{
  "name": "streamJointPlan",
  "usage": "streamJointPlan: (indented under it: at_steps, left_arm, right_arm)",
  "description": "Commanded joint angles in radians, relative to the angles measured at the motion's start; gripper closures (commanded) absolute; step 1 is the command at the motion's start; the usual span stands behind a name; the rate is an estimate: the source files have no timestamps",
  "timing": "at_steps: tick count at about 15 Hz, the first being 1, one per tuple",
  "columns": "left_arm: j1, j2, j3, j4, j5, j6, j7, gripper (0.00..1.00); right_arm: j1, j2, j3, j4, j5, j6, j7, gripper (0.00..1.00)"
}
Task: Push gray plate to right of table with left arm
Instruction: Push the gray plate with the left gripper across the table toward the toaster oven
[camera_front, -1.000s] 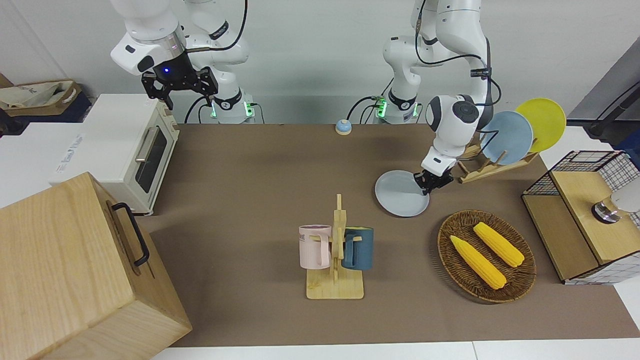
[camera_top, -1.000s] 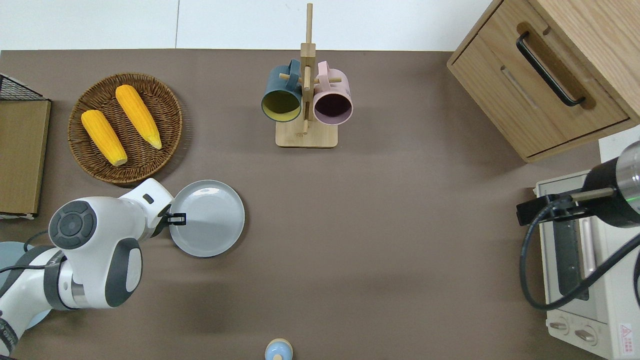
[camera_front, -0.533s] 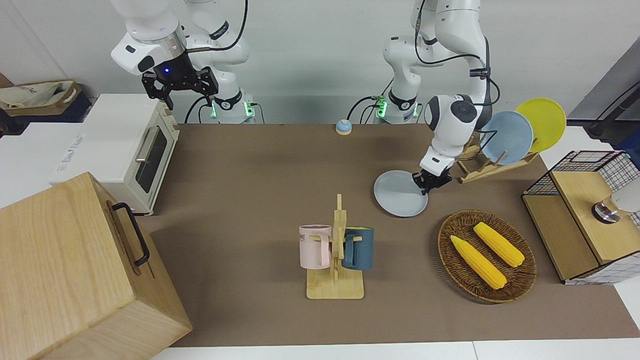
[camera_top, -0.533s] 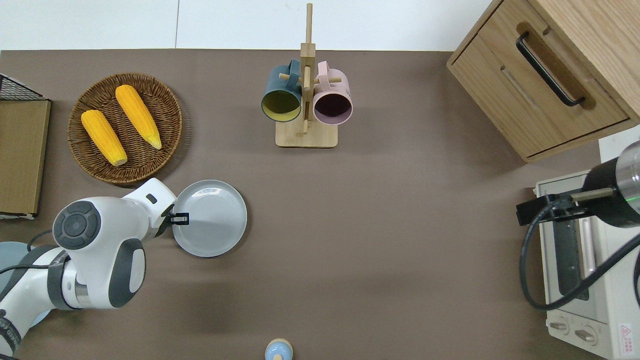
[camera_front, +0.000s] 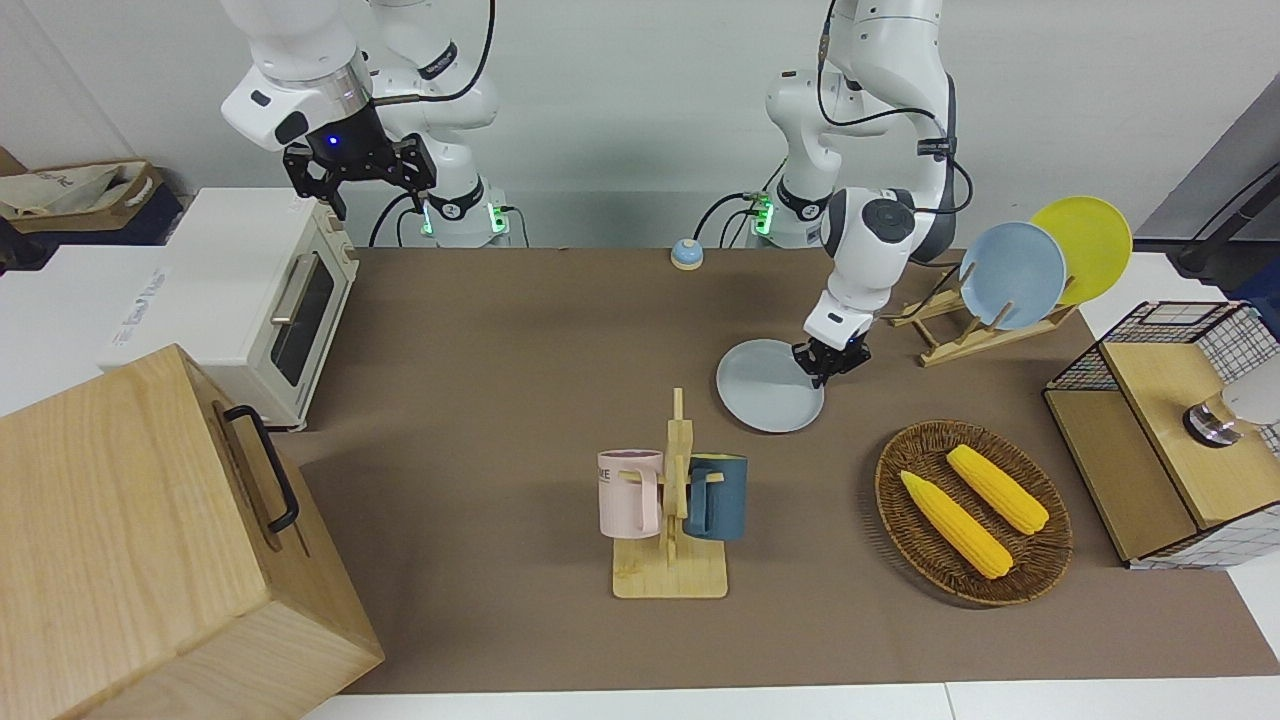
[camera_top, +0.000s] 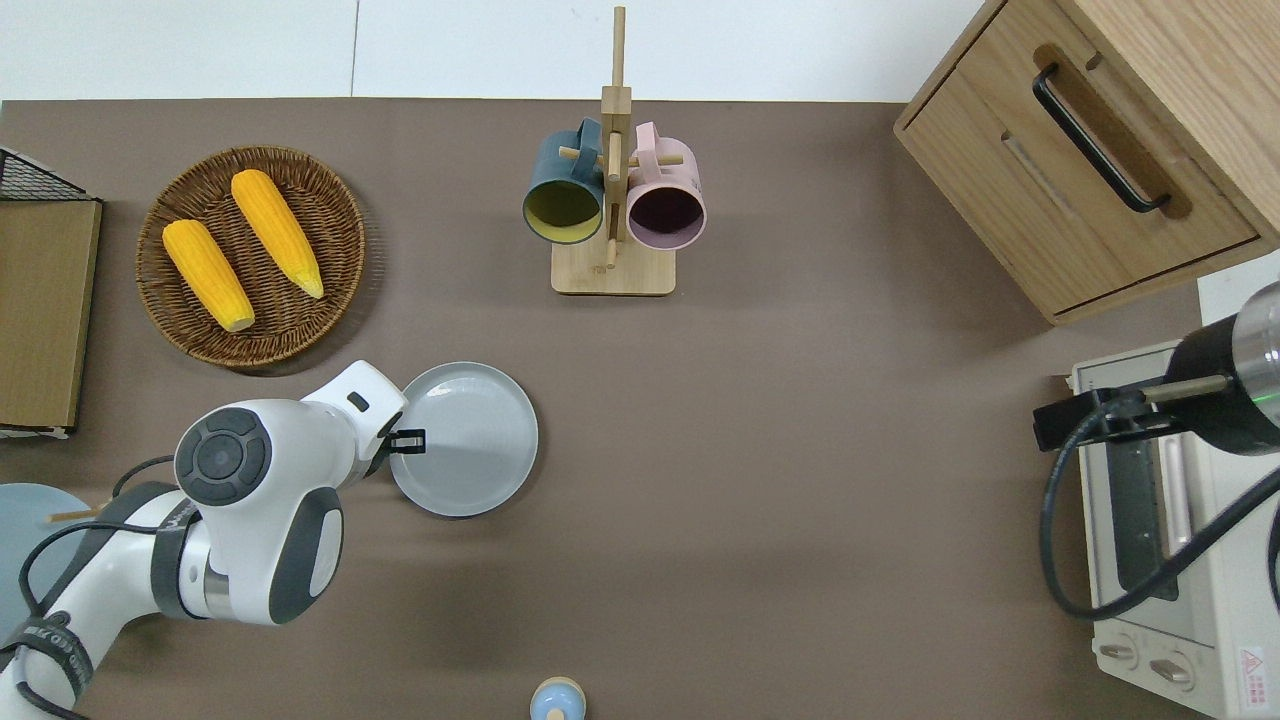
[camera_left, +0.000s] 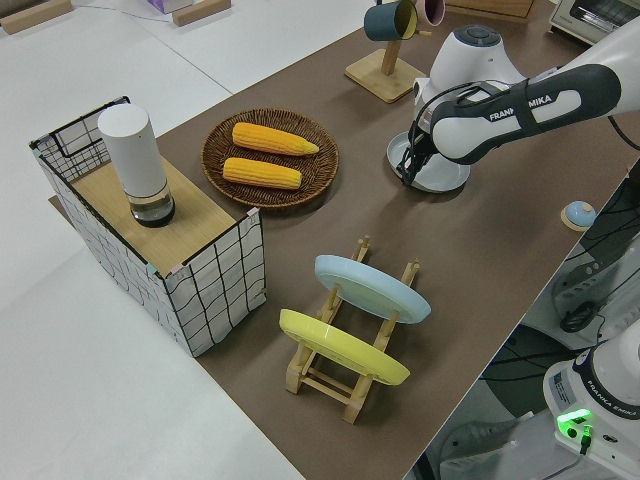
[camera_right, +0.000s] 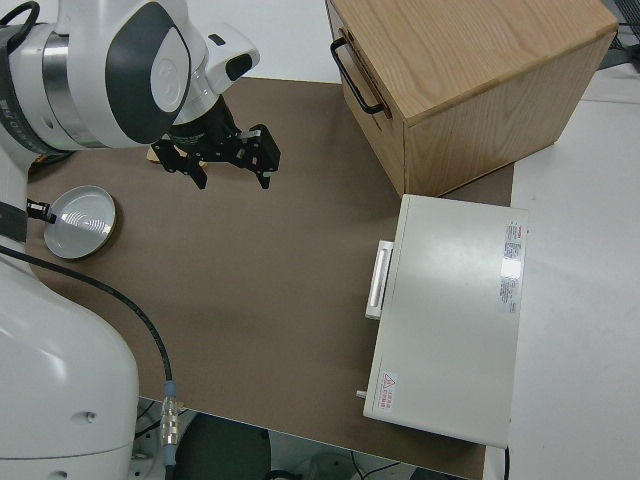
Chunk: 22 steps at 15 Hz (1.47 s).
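Observation:
The gray plate (camera_front: 768, 388) lies flat on the brown table (camera_front: 500, 340), nearer to the robots than the mug rack; it also shows in the overhead view (camera_top: 470, 440) and the left side view (camera_left: 436, 168). My left gripper (camera_front: 828, 362) is down at table level with its fingers together, touching the plate's rim on the side toward the left arm's end; in the overhead view (camera_top: 405, 440) it sits right at that rim. My right gripper (camera_front: 358, 170) is open, empty and parked.
A mug rack (camera_front: 672, 500) with a pink and a dark blue mug stands mid-table. A wicker basket (camera_front: 893, 470) holds two corn cobs. A dish rack (camera_front: 960, 335) holds a blue plate (camera_front: 1010, 275) and a yellow plate (camera_front: 1085, 245). A toaster oven (camera_front: 270, 300) and a wooden drawer box (camera_front: 150, 540) stand at the right arm's end.
My left gripper has slid toward the right arm's end of the table, and the gray plate has moved that way with it. The right arm has not moved.

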Motion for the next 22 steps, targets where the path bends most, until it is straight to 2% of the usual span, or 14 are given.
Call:
streamJointPlan:
  at_steps: [1, 7, 12, 20, 22]
  left_arm:
    - [-0.06, 0.011, 0.005, -0.019, -0.007, 0.016, -0.062, 1.0]
    - [-0.144, 0.011, 0.0, -0.017, -0.007, 0.018, -0.185, 1.0]
    - [-0.201, 0.013, -0.001, -0.017, -0.057, 0.022, -0.205, 1.0]
    - [-0.316, 0.026, -0.001, -0.003, -0.059, 0.024, -0.362, 1.0]
    - [-0.337, 0.037, -0.013, 0.009, -0.059, 0.024, -0.403, 1.0]
  right_arm:
    - [-0.019, -0.002, 0.016, 0.009, 0.004, -0.016, 0.012, 0.017]
    - [-0.019, -0.002, 0.016, 0.009, 0.004, -0.016, 0.013, 0.017]
    - [-0.02, -0.002, 0.016, 0.009, 0.004, -0.016, 0.012, 0.017]
    - [-0.02, -0.002, 0.016, 0.009, 0.004, -0.016, 0.013, 0.017]
    - [-0.02, -0.002, 0.016, 0.009, 0.004, -0.016, 0.012, 0.017]
